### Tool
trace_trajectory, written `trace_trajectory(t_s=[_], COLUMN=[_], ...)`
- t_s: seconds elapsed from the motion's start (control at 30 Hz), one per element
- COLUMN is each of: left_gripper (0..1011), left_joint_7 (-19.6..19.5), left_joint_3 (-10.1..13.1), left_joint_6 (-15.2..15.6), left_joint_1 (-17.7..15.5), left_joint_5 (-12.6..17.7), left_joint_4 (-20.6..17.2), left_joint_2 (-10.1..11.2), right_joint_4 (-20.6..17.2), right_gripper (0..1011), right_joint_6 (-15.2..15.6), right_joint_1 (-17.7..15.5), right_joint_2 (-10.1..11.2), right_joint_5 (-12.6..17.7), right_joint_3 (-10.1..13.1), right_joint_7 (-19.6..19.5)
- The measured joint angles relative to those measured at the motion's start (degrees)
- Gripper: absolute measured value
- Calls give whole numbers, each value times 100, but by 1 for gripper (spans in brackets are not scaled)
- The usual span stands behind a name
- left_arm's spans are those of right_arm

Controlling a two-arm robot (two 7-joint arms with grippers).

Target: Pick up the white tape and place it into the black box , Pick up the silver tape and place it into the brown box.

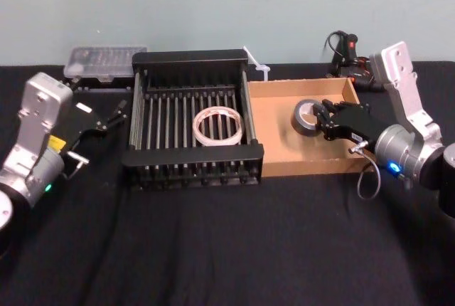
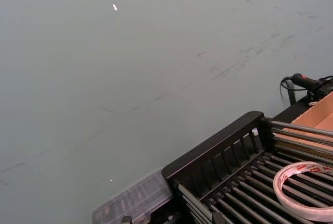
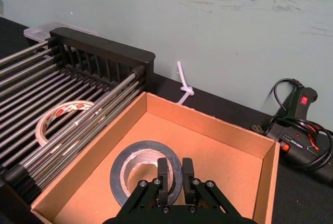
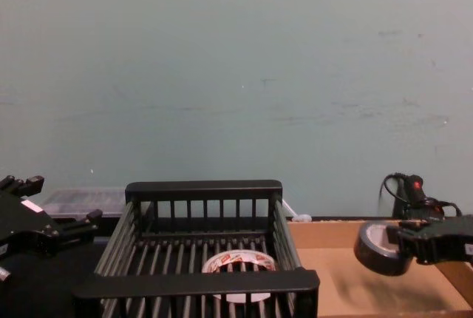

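While the white tape (image 1: 218, 126) already lies flat on the bars inside the black box (image 1: 192, 58), that half looks done. Silver tape (image 1: 308, 117) is over the brown box (image 1: 302, 167), pinched through its rim by the right tool (image 1: 321, 119), one finger in the core, one outside. In the chest view the roll (image 4: 377, 248) hangs above the cardboard floor, tilted, so not released yet; what's left, I'd judge: lower, let go, pull back. Left tool (image 1: 112, 115) sits parked beside the black box's left wall, jaws spread, nothing in them.

Hard to make out: whether the roll's low edge touches the tray floor, can't tell from the wrist view. Chest view cuts off the crate's front and tray's near wall. Clear plastic case (image 1: 105, 62) left of the crate's back end, contents unreadable.
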Motion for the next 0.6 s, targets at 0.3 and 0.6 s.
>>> trace_trajectory(t_s=[0.3,0.6], left_gripper=[1001,1002], left_joint_7=[0,0], left_joint_3=[0,0], left_joint_6=[0,0], left_joint_1=[0,0], left_joint_5=[0,0], left_joint_4=[0,0], left_joint_2=[0,0], right_joint_4=[249,485], right_gripper=[170,170], right_joint_6=[34,89], right_joint_1=[220,395], right_joint_2=[-97,-176], right_joint_5=[-95,-204], right_joint_3=[-36,-92], right_joint_7=[51,96])
